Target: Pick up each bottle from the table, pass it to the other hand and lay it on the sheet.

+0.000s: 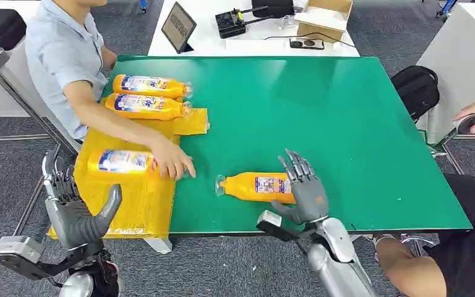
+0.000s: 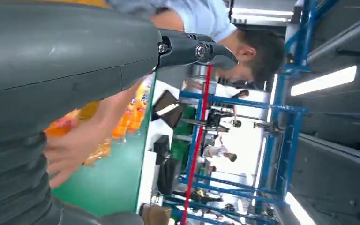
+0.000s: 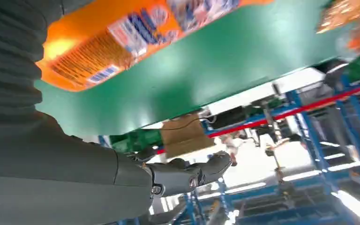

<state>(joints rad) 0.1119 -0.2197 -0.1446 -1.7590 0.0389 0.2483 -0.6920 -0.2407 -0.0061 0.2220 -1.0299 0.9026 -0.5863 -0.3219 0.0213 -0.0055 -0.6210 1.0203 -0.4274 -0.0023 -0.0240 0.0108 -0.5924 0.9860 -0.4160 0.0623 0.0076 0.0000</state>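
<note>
Lying on its side near the front edge of the green table, one orange bottle is waiting to be picked up, its cap turned toward the yellow sheet. The right hand is placed at the base end of this bottle with the fingers spread and raised, so nothing is gripped yet; whether the palm already touches the bottle cannot be told from the head view. In the right wrist view the bottle is seen very close to the hand, which suggests that a grasp is being prepared. The hand is probably held wide so that the round body can be enclosed from the side.

The left hand is kept open and empty just off the table's front corner, beside the near part of the sheet, with the thumb apart from the fingers. This position seems chosen so that the bottle can be received there and then laid down.

Three bottles are already on the sheet: two at the far end, side by side, and one nearer. The nearer one is touched at its cap end by the hand of a person seated at the left side; it is perhaps being straightened. This hand could be in the way when the next bottle is laid down.
</note>
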